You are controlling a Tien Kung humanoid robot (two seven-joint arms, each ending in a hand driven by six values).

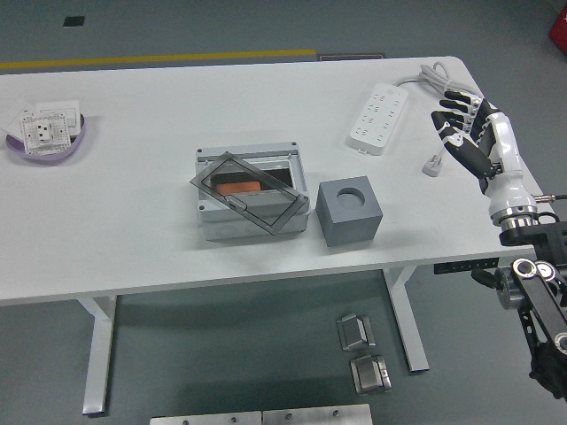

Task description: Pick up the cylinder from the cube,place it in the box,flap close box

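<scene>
Head view: right hand (462, 124) raised over the table's (133, 221) right edge, near the power strip (381, 117) and its plug (432, 165), fingers loosely spread, nothing held. Well apart from the box (251, 192) and the cube (349, 210). Cube's round socket empty. An orange piece, probably the cylinder (236, 187), lying inside the box under the smoky lid (248, 192). Lid skewed across the opening, not seated flat. Left arm out of view. Closing step apparently unfinished: next move likely a reach left to the lid, squaring it up and pressing it down.
</scene>
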